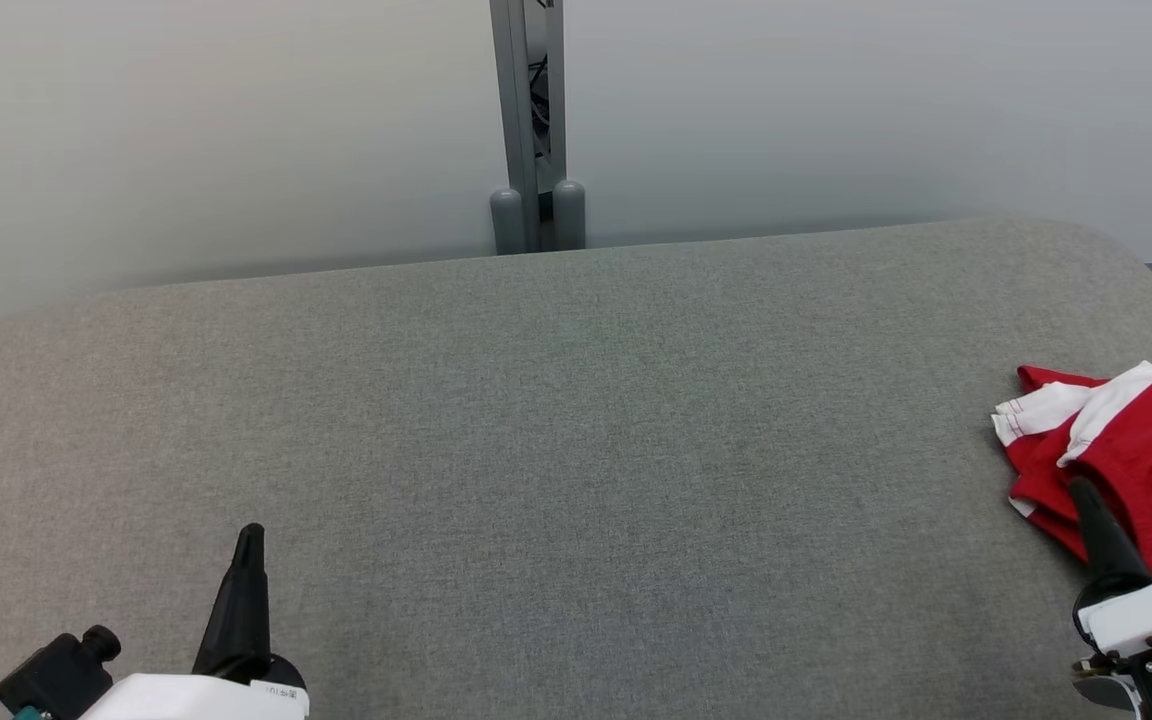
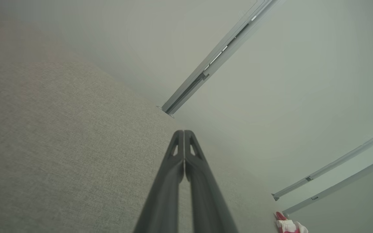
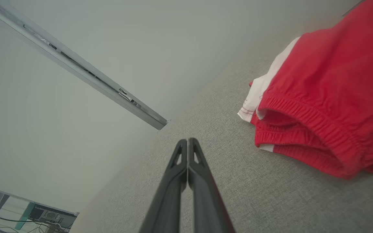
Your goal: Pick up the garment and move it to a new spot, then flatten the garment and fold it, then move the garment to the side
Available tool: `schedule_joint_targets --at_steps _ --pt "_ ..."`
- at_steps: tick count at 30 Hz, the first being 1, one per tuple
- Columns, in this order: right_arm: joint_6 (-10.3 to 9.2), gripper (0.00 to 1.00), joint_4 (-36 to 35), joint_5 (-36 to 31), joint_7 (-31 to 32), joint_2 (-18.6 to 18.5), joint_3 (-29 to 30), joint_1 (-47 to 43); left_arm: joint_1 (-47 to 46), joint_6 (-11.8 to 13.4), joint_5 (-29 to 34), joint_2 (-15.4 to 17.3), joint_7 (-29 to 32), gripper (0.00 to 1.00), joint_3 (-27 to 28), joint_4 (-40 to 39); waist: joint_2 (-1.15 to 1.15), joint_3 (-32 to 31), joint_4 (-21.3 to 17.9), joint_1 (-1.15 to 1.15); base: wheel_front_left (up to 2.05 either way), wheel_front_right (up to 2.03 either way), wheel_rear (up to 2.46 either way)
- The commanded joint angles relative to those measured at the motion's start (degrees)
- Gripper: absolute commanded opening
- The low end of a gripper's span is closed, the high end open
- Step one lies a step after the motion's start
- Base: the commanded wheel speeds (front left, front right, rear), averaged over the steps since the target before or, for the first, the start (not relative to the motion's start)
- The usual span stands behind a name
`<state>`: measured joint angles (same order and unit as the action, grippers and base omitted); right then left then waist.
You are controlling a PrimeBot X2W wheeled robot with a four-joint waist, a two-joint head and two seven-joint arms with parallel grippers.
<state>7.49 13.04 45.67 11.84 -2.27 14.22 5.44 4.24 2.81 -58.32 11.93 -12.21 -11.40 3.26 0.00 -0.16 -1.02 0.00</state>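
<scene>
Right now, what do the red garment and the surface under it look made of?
Garment: soft cloth, probably a light knit, matte red with white panels; sign: gathered elastic waistband, stitched hem, limp folds.
Surface: grey woven upholstery fabric, matte; sign: fine heathered weave, rounded corners. Padding underneath cannot be told.

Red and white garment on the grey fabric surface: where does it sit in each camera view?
Head view: red and white garment at the right edge, by the right gripper.
Left wrist view: garment small, bottom right corner.
Right wrist view: garment large, upper right.
Shared landmark: grey metal post behind the grey fabric surface.
</scene>
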Motion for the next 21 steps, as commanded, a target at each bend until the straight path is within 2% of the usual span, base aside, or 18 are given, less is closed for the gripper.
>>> schedule_joint_targets --at_steps 1,21 --pt "0.01 0.0 -0.2 2.4 1.0 -0.6 0.9 1.5 -1.7 -0.8 -2.1 0.2 -0.4 0.0 0.3 -0.3 0.0 0.0 0.0 0.0 0.0 0.0 0.0" --pt "0.01 0.0 2.1 14.4 6.3 -0.9 4.9 3.4 -3.0 -3.6 -12.1 -2.7 -1.2 0.0 0.0 1.0 0.0 0.1 0.3 0.0 0.0 0.0 0.0"
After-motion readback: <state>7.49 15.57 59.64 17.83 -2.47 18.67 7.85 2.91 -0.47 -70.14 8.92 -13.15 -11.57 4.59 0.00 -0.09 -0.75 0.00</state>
